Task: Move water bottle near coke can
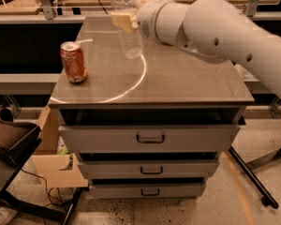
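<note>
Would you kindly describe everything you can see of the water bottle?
The water bottle is clear plastic with a ribbed body, the cabinet top showing through it. It is nearly upright, leaning slightly, over the rear of the top, its neck reaching the picture's upper edge. The gripper is shut around its upper body, tan fingers pressing its sides. Whether its base touches the surface I cannot tell. The coke can stands apart, nearer the front-left corner.
</note>
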